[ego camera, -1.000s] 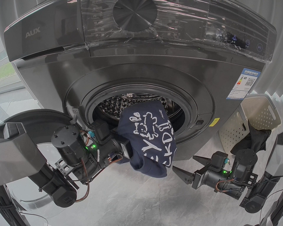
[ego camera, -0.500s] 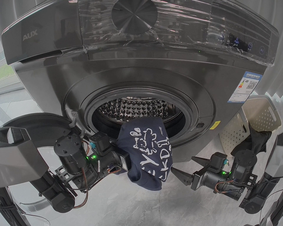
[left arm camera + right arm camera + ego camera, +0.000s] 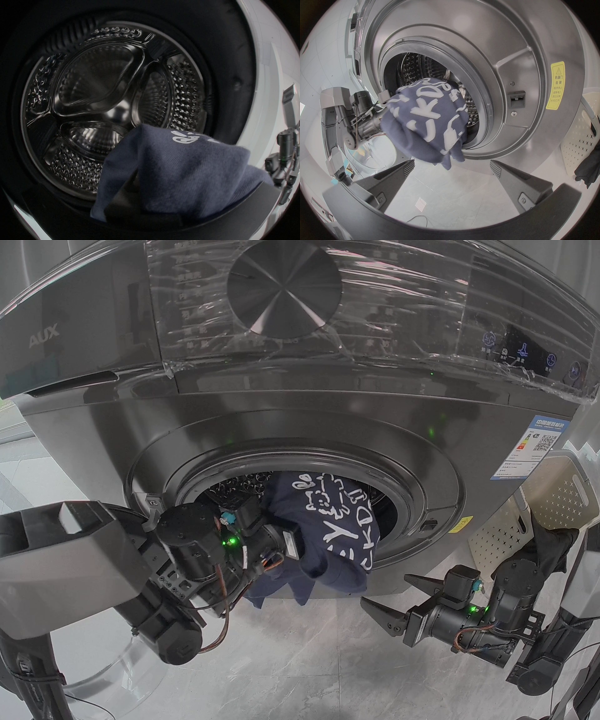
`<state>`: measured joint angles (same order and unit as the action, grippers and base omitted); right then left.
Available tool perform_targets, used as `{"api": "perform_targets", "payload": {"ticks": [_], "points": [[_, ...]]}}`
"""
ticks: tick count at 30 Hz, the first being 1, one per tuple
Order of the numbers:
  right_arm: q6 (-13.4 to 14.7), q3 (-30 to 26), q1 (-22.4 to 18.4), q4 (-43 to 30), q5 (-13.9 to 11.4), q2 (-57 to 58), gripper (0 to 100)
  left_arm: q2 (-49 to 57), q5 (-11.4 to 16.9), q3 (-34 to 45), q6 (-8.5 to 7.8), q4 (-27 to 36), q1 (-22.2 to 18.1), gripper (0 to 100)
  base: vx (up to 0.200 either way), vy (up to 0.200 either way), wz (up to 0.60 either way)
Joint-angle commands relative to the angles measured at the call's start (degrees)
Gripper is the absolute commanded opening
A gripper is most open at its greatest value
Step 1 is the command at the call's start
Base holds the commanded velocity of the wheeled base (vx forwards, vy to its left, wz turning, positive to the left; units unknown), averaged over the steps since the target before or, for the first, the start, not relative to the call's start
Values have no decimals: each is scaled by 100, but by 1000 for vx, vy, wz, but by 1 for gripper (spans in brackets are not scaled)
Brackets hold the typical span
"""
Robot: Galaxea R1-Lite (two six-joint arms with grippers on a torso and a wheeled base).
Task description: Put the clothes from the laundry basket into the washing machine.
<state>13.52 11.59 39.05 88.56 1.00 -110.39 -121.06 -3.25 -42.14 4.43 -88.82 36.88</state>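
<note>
Grey-tiled laundry floor: left gripper [image 3: 291, 544], its hold impossible to tell under cloth, bears a draped navy shirt [image 3: 331, 521], top inside the washing machine [image 3: 431, 490] mouth just ahead, hem hanging floorward; right gripper [image 3: 384, 590] splayed wide, nearby.

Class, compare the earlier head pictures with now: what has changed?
The left arm has pushed the navy shirt partly into the washing machine's drum mouth; the head camera also shifted. The right pincer stays open and low; black clothing still hangs on the laundry basket.
</note>
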Motion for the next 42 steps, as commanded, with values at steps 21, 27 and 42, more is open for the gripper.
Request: {"api": "perform_targets", "payload": {"ticks": [21, 27, 42], "points": [[10, -17, 42, 3, 6, -27, 100, -2132, -395, -4285, -47, 1411, -576, 0, 0, 0, 0], [10, -8, 42, 3, -3, -27, 100, -2202, -518, -5190, -47, 2106, -691, 0, 0, 0, 0], [10, -8, 50, 3, -3, -36, 100, -1622, -712, -4074, 199, 2615, -524, 100, 0, 0, 0]]}}
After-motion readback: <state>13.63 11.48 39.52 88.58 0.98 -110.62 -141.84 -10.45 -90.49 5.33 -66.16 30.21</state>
